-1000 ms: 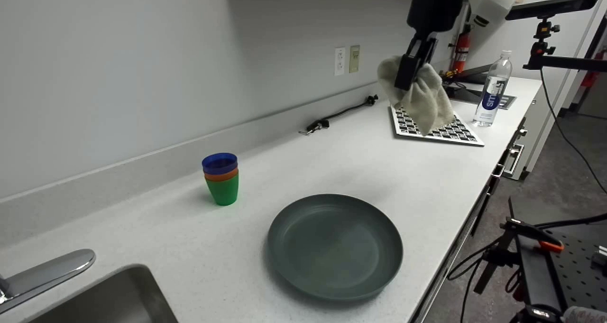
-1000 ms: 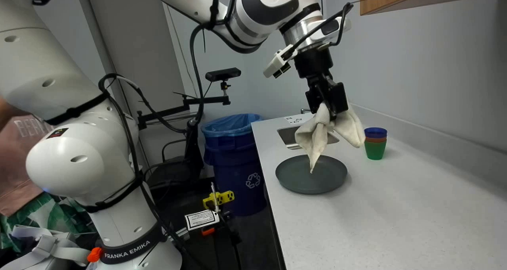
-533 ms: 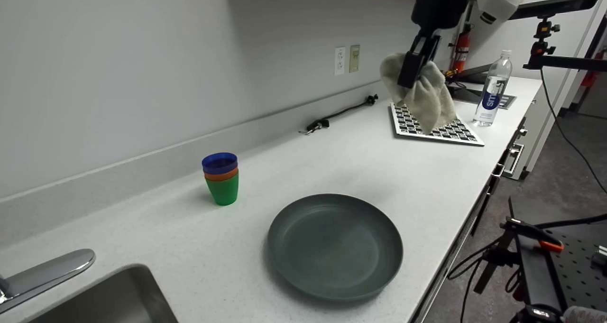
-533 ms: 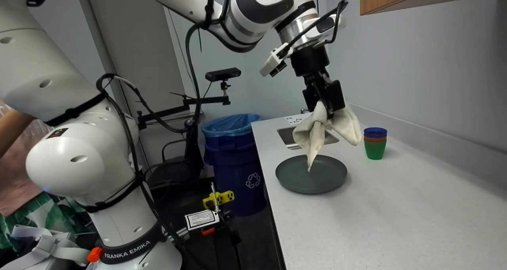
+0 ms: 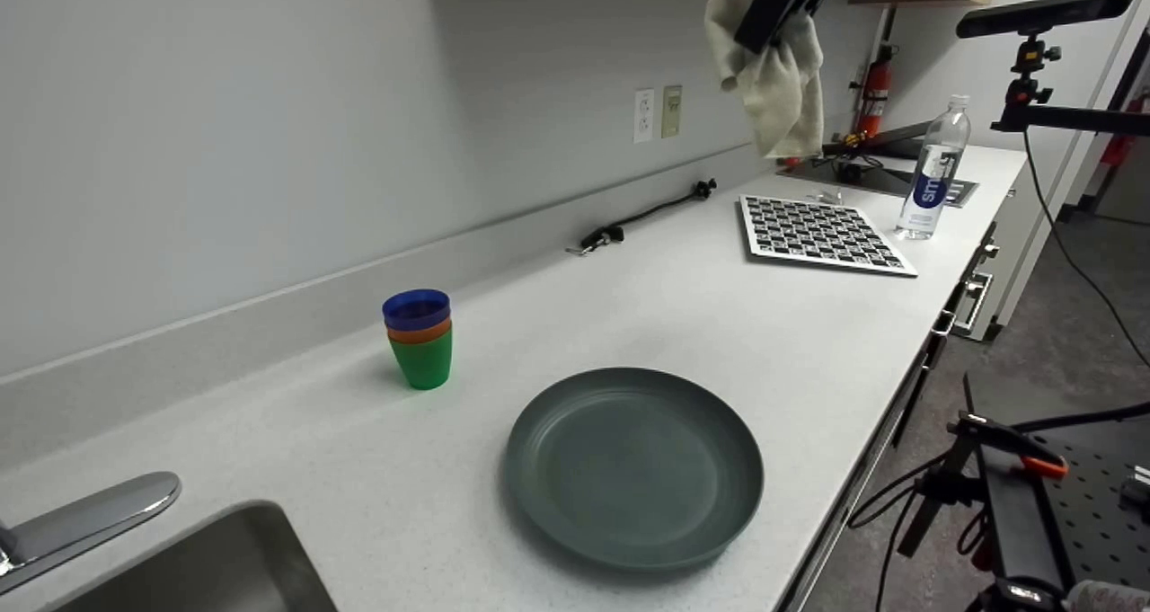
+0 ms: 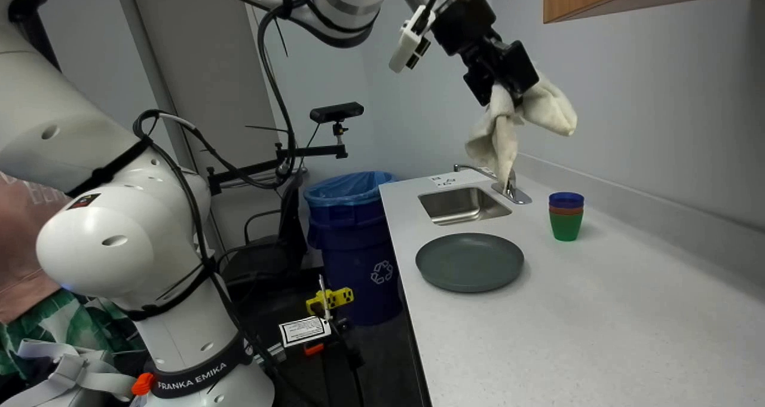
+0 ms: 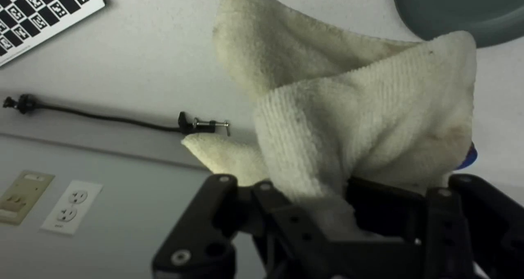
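White counter point(image 5: 683, 306) below; cream cloth point(image 5: 778, 86) hangs pinched between the jaws.

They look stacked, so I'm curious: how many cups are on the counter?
3, nested upright on the counter: blue cup on top, orange cup in the middle, green cup at the bottom. More could be hidden inside. In the wrist view, the cloth mostly covers them.

Your tool point(image 6: 505, 86) is black with silver screws point(image 7: 180, 256); beyond it, your rounded white arm point(image 6: 113, 230) carries black cables point(image 6: 262, 41) and a black FRANKA EMIKA band point(image 6: 191, 379).
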